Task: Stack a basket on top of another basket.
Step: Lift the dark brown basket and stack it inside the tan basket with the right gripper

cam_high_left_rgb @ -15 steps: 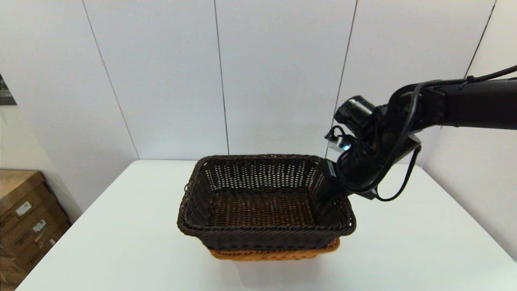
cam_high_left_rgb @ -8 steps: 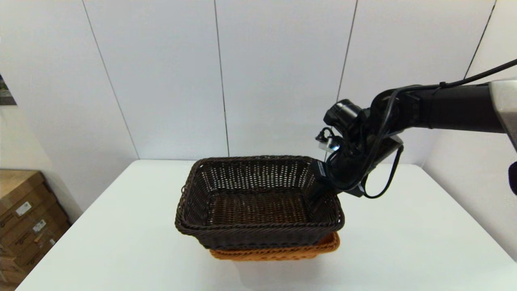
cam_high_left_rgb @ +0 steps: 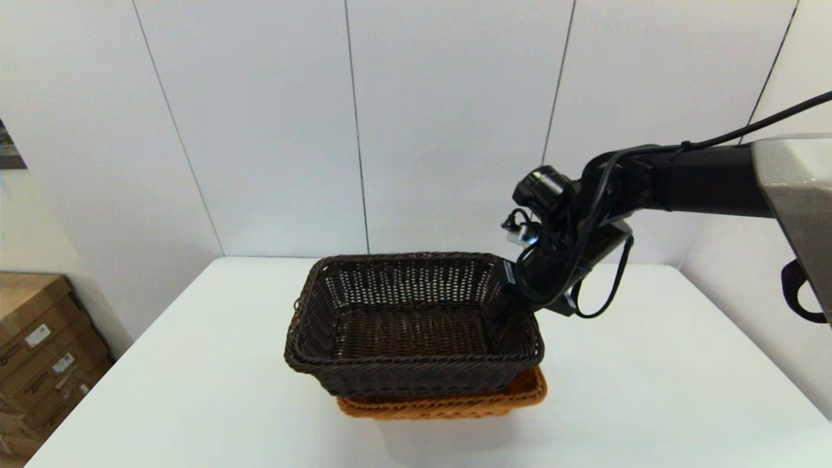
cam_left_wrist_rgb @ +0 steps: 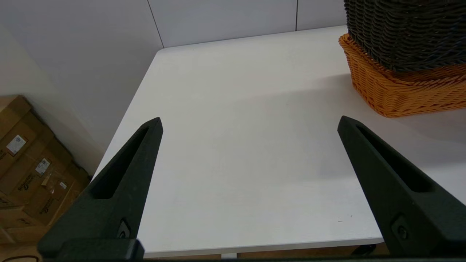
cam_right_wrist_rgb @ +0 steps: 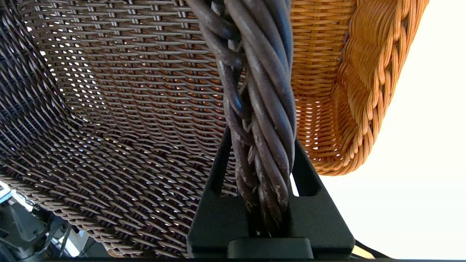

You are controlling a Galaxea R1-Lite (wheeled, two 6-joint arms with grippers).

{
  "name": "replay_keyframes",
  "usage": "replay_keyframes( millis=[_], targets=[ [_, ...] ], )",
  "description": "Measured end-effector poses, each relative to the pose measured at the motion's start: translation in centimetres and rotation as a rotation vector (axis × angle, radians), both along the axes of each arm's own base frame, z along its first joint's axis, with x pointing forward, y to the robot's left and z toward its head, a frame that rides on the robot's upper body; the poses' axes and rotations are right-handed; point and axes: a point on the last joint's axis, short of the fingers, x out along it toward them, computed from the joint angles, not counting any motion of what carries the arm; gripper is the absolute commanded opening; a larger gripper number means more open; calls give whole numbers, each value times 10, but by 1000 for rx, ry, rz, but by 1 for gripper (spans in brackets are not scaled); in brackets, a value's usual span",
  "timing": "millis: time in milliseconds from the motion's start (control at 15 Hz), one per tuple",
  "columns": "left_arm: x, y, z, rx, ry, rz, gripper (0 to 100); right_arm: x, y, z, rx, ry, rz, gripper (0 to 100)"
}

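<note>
The dark brown basket (cam_high_left_rgb: 409, 325) hangs over the orange-tan basket (cam_high_left_rgb: 455, 404), whose front edge shows beneath it on the white table (cam_high_left_rgb: 650, 390). My right gripper (cam_high_left_rgb: 510, 300) is shut on the dark basket's right braided rim (cam_right_wrist_rgb: 260, 109), one finger on each side of it. In the right wrist view the orange-tan basket (cam_right_wrist_rgb: 346, 91) lies beyond that rim. I cannot tell whether the dark basket rests in the lower one. The left wrist view shows both baskets, dark (cam_left_wrist_rgb: 407, 32) above orange-tan (cam_left_wrist_rgb: 400, 91). My left gripper (cam_left_wrist_rgb: 249, 125) is open over the table's near left part, away from them.
Cardboard boxes (cam_high_left_rgb: 39, 351) stand on the floor to the table's left. A white panelled wall (cam_high_left_rgb: 416, 123) rises right behind the table's far edge. Bare tabletop lies left and right of the baskets.
My right arm has carried the dark brown basket to the left and a little lower, so more of the orange-tan basket's right corner shows beneath it. The left arm stays where it was.
</note>
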Motion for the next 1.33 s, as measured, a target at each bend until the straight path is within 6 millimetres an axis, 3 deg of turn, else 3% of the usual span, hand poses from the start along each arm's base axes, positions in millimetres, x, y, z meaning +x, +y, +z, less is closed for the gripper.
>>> replay_keyframes(
  millis=[1333],
  targets=[
    [0, 0, 0, 0, 0, 0, 100, 15, -24, -12, -25, 11, -14, 0]
  ],
)
